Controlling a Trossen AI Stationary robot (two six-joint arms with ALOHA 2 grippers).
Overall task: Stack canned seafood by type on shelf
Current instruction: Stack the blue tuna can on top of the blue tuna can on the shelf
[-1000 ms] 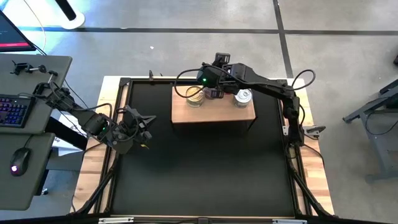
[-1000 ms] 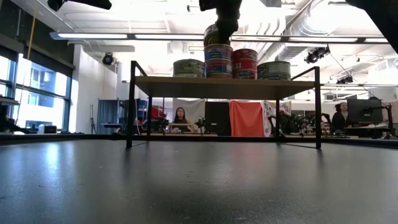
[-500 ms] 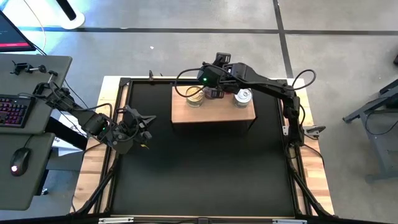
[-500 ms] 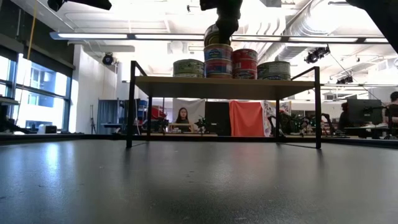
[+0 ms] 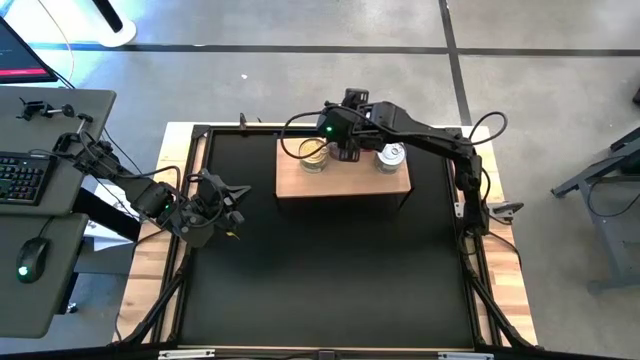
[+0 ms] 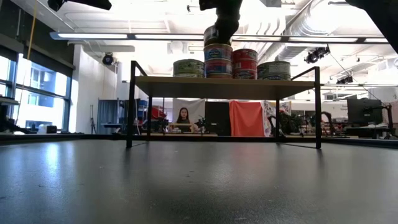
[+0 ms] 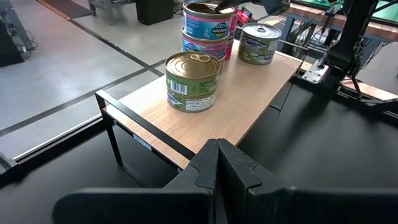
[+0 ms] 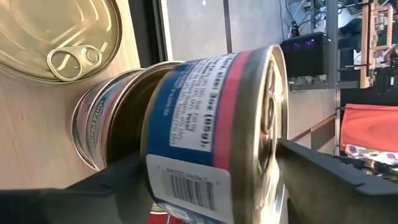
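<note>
Cans point(image 7: 193, 81) stacked on shelf point(image 7: 242, 106); right gripper point(image 5: 347, 150) above.

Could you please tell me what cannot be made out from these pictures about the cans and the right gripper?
- Right gripper: how hard its fingers press the blue-and-pink can cannot be told in the right wrist view; the can fills the gap.
- Stack on the shelf: in the high view the right arm covers it.
- Red cans: in the low view labels are too small; the blue-and-pink stack partly hides them.
- Left gripper: its wrist view shows shut fingers and the shelf with cans.
</note>
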